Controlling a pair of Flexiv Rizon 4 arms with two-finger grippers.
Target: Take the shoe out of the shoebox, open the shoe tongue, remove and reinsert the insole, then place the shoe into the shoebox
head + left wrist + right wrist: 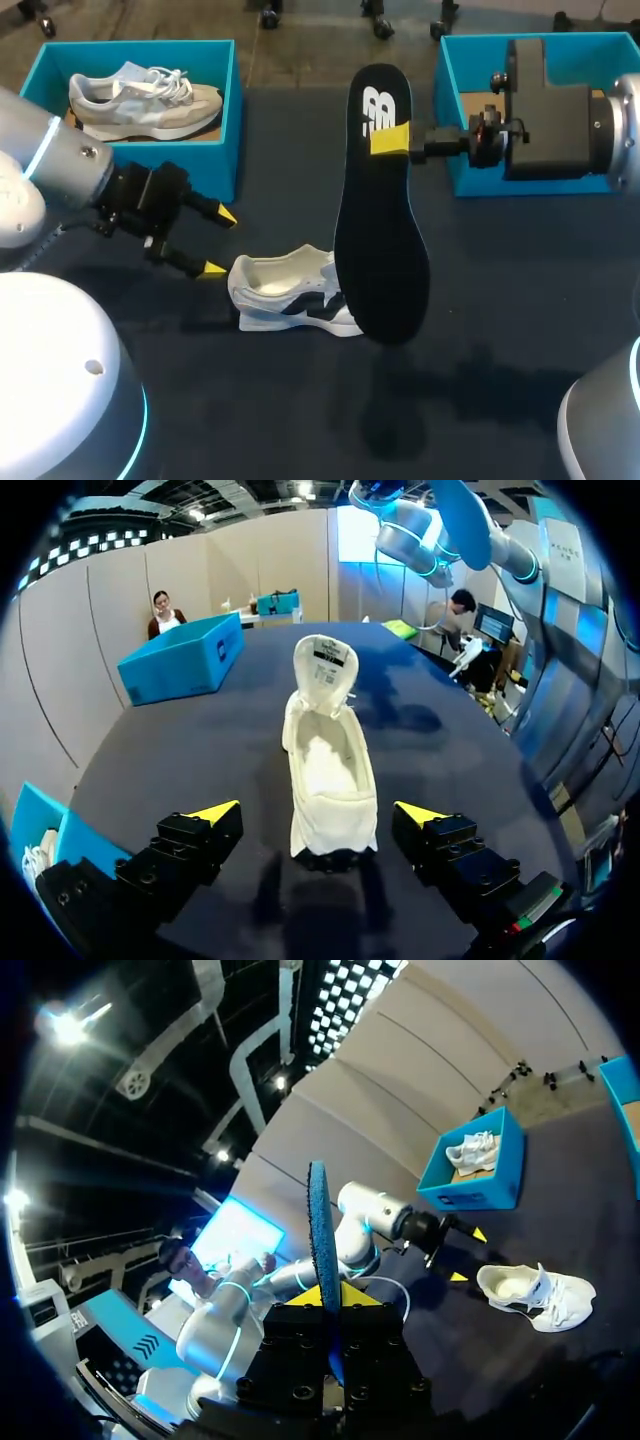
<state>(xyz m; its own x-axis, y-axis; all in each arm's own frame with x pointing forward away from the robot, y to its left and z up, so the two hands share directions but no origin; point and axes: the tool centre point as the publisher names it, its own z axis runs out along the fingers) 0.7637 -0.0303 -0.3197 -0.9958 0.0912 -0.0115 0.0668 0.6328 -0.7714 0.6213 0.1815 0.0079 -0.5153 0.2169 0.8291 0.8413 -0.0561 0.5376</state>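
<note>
A white shoe (290,294) lies on the dark table, its tongue pulled up and its inside bare (328,762). My left gripper (219,242) stands open just behind the heel, one yellow-tipped finger to each side (315,812). My right gripper (392,140) is shut on the black insole (378,210), held roughly flat high above the shoe's toe end. In the right wrist view the insole (322,1230) is seen edge-on between the fingers, and the shoe (535,1295) lies far below.
A blue shoebox (140,100) at the back left holds a second pale shoe (145,100). Another blue shoebox (470,110) stands at the back right, partly hidden by my right arm (560,120).
</note>
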